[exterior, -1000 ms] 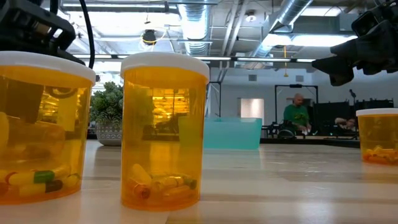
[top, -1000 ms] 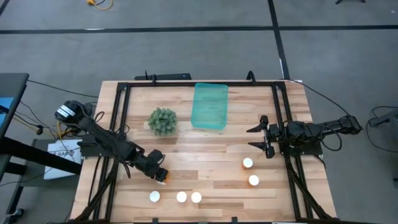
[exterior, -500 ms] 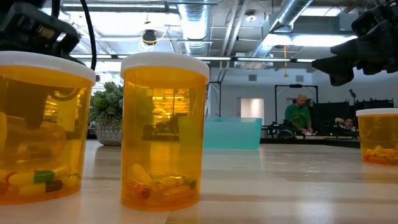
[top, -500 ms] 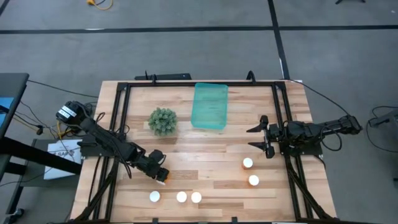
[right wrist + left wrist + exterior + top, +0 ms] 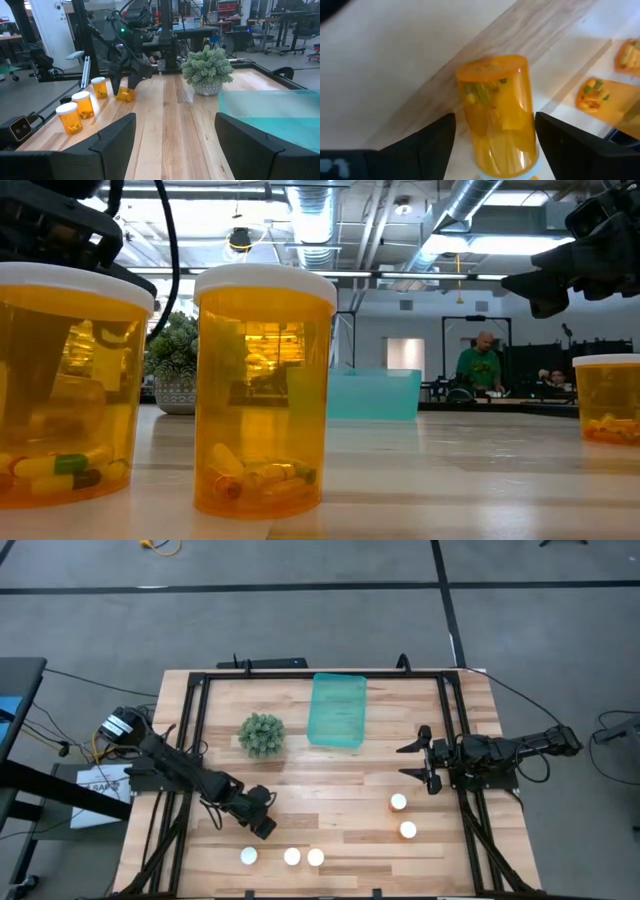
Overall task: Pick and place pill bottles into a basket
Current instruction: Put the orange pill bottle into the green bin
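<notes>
The wooden tabletop carries the teal basket at its far edge beside a plant; the left end effector is open around a tilted pill bottle near three standing bottles; the right end effector hovers open near two more bottles.

- Six pill bottles in all. Five stand with white caps up: three in a row at about 7 o'clock on the table, and two at 4 o'clock. The sixth sits between the fingers of the left gripper.
- One basket, at 12 o'clock.
- One plant, at 10 o'clock.
- Two arms, each with one gripper: the left gripper at 8 o'clock, the right gripper at 3 o'clock.
- One person plainly seen in the room beyond.
</notes>
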You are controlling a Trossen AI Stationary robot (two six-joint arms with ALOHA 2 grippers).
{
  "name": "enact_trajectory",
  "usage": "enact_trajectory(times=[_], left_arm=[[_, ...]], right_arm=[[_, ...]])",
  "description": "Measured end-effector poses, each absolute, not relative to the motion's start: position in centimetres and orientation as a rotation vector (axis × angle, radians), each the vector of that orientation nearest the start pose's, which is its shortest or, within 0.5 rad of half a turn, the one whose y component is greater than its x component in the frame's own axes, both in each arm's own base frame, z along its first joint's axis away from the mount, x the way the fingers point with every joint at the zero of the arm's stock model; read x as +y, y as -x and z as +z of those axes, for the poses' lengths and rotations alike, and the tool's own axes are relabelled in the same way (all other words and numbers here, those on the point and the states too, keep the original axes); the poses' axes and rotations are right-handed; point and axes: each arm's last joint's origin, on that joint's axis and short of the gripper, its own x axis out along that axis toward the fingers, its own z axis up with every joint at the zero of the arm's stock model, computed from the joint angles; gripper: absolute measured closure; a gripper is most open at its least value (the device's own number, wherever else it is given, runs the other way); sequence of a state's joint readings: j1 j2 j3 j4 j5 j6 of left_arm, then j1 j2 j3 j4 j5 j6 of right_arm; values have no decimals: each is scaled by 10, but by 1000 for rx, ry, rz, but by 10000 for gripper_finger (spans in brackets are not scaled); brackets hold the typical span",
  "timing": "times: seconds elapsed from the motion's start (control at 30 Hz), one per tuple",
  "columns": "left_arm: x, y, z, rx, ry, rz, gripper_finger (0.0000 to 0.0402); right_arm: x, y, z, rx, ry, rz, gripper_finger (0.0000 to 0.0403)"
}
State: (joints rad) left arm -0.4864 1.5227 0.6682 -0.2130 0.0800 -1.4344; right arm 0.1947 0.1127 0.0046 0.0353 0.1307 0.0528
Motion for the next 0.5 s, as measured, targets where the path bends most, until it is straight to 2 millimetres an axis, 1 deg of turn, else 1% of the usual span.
enact_trajectory(times=[0.1, 0.37, 0.43, 0.5], left_arm=[[-120, -230, 137, 1173, 1014, 345, 154], [-112, -233, 137, 1146, 943, 348, 229], [-111, -234, 137, 1149, 934, 342, 241], [-110, -234, 137, 1154, 924, 331, 245]], right_arm=[[16, -103, 159, 74, -41, 62, 137], [16, -103, 159, 74, -41, 62, 137], [16, -103, 159, 74, -41, 62, 137], [16, -103, 159, 74, -41, 62, 137]])
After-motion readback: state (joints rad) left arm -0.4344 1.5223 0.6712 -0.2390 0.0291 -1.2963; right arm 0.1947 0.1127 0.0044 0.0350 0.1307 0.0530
